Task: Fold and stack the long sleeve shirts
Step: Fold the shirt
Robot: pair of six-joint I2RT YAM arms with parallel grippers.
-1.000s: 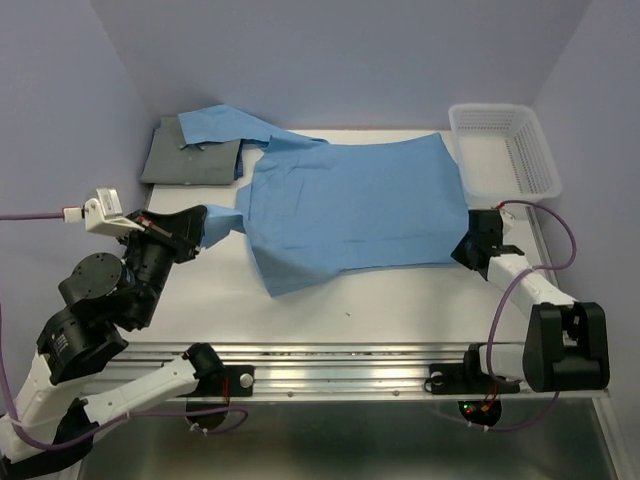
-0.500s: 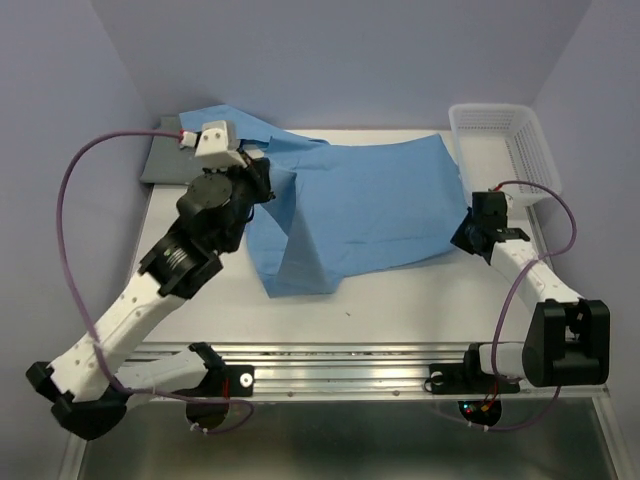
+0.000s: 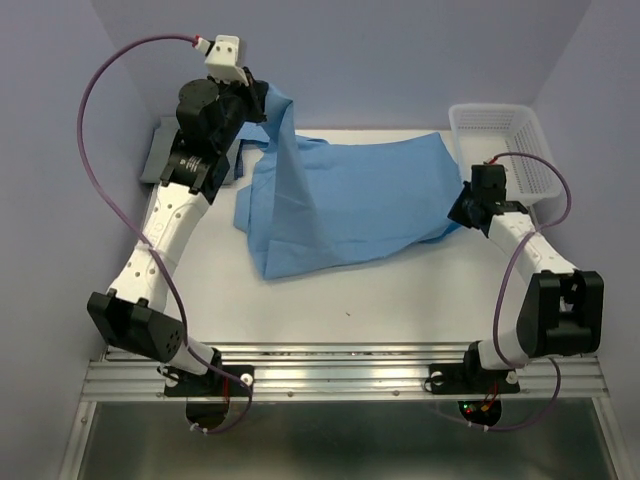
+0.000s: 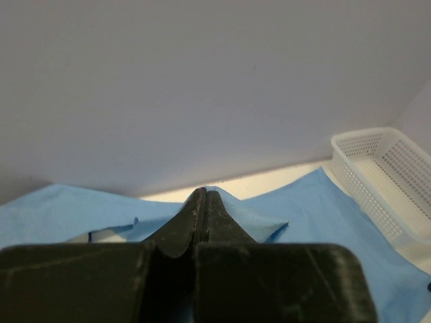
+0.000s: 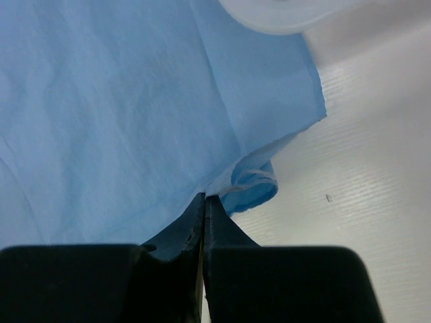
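Pinching the blue shirt (image 3: pixel 350 205) on both sides, I hold it half lifted across the table (image 3: pixel 400 290). Nearest me, my right gripper (image 5: pixel 204 199) is clamped on the shirt's right hem, raised a little above the tabletop, with a small curl of cloth bunched just beside the fingertips. Further back, my left gripper (image 4: pixel 205 196) is closed tight on a fold of the shirt's left part, high up near the back wall. Cloth hangs from it in a steep drape while the body lies flat. As I judge it, the thin cloth could slide out of the high pinch if the drape pulls taut against my right hold. The hanging part could also land creased, or drop over the grey shirt (image 3: pixel 157 160), which lies folded in the far left corner, partly hidden behind my left arm. At the far right, the white basket (image 3: pixel 490 108) sits just beside the blue hem; I see nothing in it.
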